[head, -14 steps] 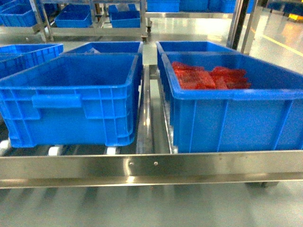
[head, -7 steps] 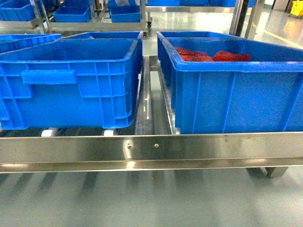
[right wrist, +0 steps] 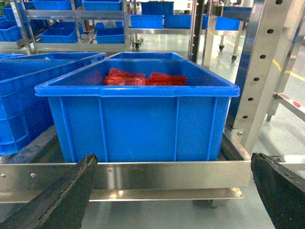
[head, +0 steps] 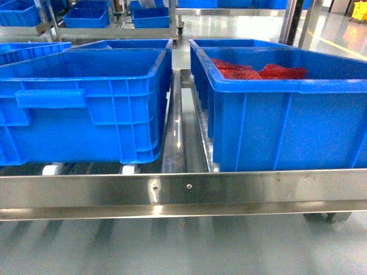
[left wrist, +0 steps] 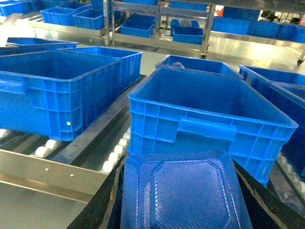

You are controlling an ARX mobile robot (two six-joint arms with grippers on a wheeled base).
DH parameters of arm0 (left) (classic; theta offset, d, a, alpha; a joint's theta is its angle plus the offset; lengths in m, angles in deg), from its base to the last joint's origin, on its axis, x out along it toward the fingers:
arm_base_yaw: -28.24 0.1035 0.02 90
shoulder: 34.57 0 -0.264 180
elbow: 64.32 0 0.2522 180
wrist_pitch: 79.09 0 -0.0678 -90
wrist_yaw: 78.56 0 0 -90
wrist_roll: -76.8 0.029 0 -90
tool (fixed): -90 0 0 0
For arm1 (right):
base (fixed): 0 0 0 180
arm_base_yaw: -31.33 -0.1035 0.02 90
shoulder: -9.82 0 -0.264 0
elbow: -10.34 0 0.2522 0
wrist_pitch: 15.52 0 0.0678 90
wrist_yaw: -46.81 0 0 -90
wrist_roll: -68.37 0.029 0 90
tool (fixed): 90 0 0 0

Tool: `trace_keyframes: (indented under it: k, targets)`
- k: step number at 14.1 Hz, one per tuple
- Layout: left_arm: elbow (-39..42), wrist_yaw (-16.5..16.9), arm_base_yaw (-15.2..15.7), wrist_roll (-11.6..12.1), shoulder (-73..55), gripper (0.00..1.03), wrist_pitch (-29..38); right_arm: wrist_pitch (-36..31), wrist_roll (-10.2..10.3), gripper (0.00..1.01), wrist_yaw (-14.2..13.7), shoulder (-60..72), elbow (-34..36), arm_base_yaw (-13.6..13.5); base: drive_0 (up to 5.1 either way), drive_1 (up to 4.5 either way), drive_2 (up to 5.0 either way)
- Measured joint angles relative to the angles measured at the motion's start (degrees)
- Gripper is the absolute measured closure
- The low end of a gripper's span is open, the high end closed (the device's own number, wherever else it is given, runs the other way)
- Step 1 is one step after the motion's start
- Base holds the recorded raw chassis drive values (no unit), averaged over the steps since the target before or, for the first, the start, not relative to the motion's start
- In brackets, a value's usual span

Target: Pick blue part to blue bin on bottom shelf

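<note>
The left tool gripped a blue part just before the empty blue bin on the bottom shelf; the right tool gaped, released.

Bright blue bins on a silvery steel shelf, white rollers beneath; red packets fill the right bin; a blue weave-patterned slab up close.
</note>
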Motion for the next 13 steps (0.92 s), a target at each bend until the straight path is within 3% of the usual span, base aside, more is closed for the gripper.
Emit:
trace_keyframes:
  k: [13]
  targets:
    - [0.00,0.04,-0.02,0.00,-0.15,0.59,-0.04,0.04,0.00,0.03,0.02,0.00,0.00,0.00,0.0,4.19,-4.2]
